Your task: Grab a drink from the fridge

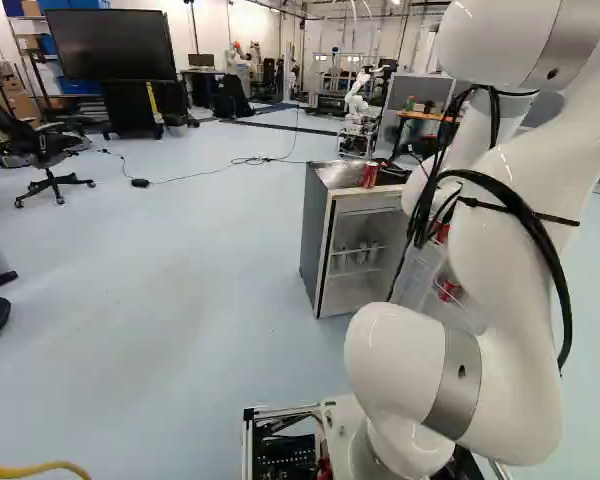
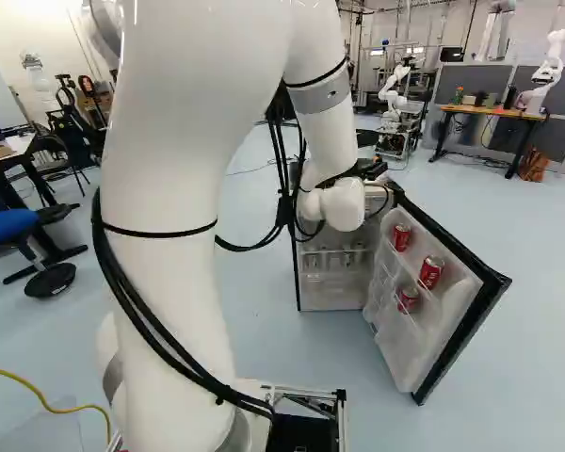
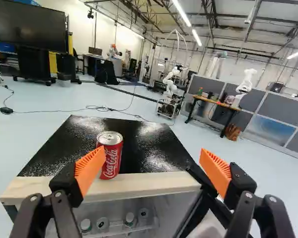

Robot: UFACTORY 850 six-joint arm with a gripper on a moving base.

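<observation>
One fridge (image 1: pixel 316 245) stands ahead of the arm, its door (image 2: pixel 395 330) swung open, with three red cans (image 2: pixel 431 272) in the door's racks. Inside, beneath the fridge's top (image 3: pixel 144 139), small bottles (image 3: pixel 130 218) sit on a rack. Next in size comes the gripper (image 2: pixel 369 169), at the top's front edge; its two fingers are wide apart, with orange pads (image 3: pixel 89 168) facing each other and nothing clamped. Smallest is the red drink can (image 3: pixel 110 153), upright on the fridge's top at the pale front edging. It lies ahead of the gripper (image 3: pixel 153 156), within the span of the fingers but off-centre: one pad overlaps its side in the wrist view, the other is well apart. Whether that nearer pad touches the can, I cannot tell.
</observation>
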